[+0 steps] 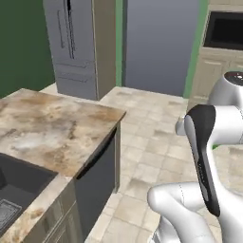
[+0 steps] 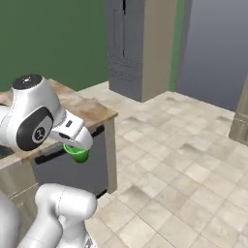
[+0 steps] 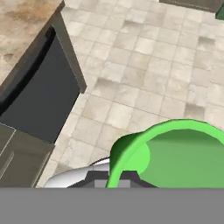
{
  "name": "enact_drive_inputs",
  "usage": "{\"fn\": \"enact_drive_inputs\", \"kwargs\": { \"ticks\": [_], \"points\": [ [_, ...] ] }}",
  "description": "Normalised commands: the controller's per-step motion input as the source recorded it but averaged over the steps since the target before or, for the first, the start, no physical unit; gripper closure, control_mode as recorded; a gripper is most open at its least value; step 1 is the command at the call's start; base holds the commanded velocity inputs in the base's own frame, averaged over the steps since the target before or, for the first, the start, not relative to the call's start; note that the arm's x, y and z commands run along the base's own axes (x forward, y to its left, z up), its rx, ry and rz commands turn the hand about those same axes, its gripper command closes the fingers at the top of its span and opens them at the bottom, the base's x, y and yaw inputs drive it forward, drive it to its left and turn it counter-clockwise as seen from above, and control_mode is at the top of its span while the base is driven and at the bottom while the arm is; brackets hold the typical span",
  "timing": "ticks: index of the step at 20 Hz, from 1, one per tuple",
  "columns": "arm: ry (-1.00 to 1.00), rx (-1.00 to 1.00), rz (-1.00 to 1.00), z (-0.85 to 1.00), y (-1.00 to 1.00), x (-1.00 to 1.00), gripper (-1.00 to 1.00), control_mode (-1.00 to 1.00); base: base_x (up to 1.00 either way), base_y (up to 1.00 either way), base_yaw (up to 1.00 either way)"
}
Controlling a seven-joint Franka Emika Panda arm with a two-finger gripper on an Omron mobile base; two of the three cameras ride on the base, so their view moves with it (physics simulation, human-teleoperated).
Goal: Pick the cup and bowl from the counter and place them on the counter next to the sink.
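The marbled tabletop fills nine o'clock of the left base view, with the dark sink sunk in at seven o'clock, its basin cut off by the frame edge. In the right base view the green cup hangs beyond the tabletop's edge, above the tiled floor. The claw is closed on its rim, fingertips hidden behind the hand. The hand view shows the cup's inside bare.
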Motion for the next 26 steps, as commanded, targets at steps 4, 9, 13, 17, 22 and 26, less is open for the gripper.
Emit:
{"fn": "enact_drive_inputs", "kwargs": {
  "ticks": [4,9,13,17,22,26],
  "points": [
    [0.00,0.00,0.00,0.00,0.00,0.00,1.00,1.00,-0.11,0.00,0.96],
    [0.00,0.00,0.00,0.00,0.00,0.00,1.00,1.00,-0.36,0.00,0.91],
    [0.00,0.00,0.00,0.00,0.00,0.00,1.00,1.00,-0.48,0.00,0.86],
    [0.00,0.00,0.00,0.00,0.00,0.00,1.00,1.00,-0.04,-0.01,0.46],
    [0.00,0.00,0.00,0.00,0.00,0.00,1.00,1.00,0.75,-0.14,0.02],
    [0.00,0.00,0.00,0.00,0.00,0.00,1.00,1.00,1.00,-0.56,0.00]
  ]
}}
